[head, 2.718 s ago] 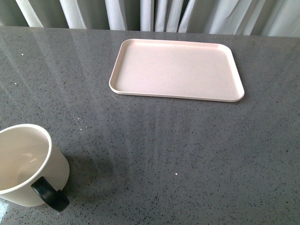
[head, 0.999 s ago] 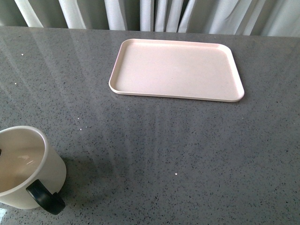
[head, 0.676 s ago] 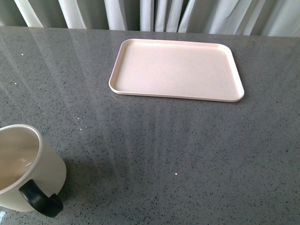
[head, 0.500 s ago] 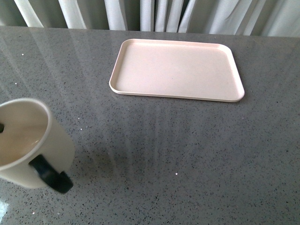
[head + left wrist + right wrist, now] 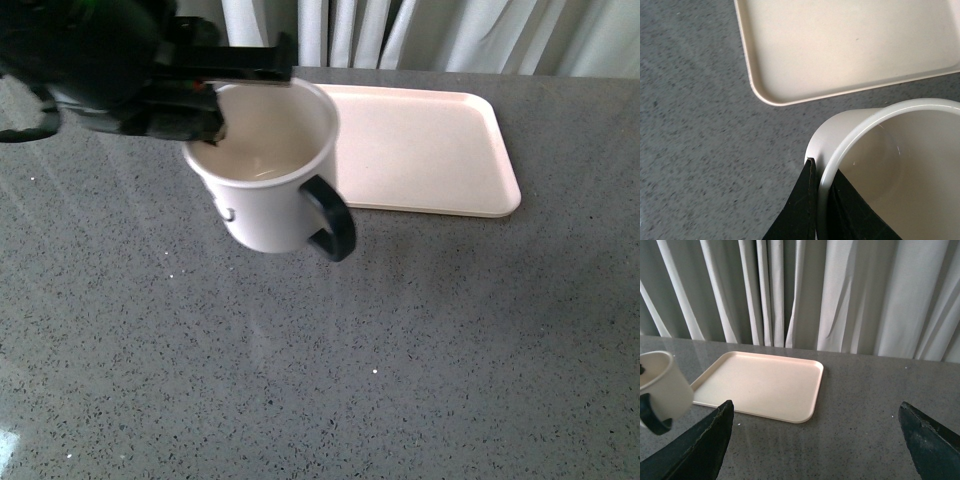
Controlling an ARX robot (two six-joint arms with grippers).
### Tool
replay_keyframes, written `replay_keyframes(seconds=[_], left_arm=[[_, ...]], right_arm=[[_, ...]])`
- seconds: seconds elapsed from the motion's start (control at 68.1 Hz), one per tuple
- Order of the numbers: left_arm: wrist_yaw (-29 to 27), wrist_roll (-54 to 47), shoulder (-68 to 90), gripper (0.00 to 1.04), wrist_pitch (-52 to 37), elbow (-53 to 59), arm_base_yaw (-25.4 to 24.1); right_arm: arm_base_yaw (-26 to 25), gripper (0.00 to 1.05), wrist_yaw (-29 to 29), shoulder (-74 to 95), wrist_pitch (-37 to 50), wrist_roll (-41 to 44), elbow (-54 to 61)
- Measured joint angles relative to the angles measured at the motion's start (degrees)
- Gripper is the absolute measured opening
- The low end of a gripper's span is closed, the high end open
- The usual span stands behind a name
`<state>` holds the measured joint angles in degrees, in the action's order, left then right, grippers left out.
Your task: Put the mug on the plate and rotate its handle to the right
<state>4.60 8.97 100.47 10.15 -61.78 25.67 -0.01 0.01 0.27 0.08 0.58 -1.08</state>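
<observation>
My left gripper (image 5: 205, 125) is shut on the rim of the cream-white mug (image 5: 272, 190) and holds it in the air, in front of the left part of the pink-beige plate (image 5: 440, 150). The black handle (image 5: 330, 218) points toward the front right. In the left wrist view one black finger (image 5: 800, 210) is outside the mug's wall (image 5: 816, 150) and one inside, with the plate's corner (image 5: 790, 60) beyond. My right gripper (image 5: 815, 440) is open and empty; its view shows the plate (image 5: 760, 385) and the mug (image 5: 662, 387) at the left edge.
The grey speckled table (image 5: 400, 340) stretches around the plate. White curtains (image 5: 420, 30) hang behind the table's far edge.
The mug has been lifted from the table's near left and carried up and right toward the plate. My left arm has come into the front view.
</observation>
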Motion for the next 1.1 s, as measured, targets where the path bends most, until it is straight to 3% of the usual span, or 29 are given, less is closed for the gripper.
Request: replay_keyframes(seconds=[0.529, 0.588, 1.102], left_arm=[[-0.61, 0.92, 0.20, 0.02, 0.33, -0.39, 0.42], [-5.16, 2.08, 2.14, 0.02, 7.58, -4.26, 0.81], [-4.57, 3.74, 24.72, 0.02, 15.04, -34.34, 2.45]], right_arm=[[0.00, 0.96, 0.00, 0.00, 0.00, 0.00, 0.00], [0.00, 0.96, -0.07, 0.00, 0.00, 0.02, 0.00], [0.00, 0.96, -0.02, 0.00, 0.00, 0.00, 0.00]])
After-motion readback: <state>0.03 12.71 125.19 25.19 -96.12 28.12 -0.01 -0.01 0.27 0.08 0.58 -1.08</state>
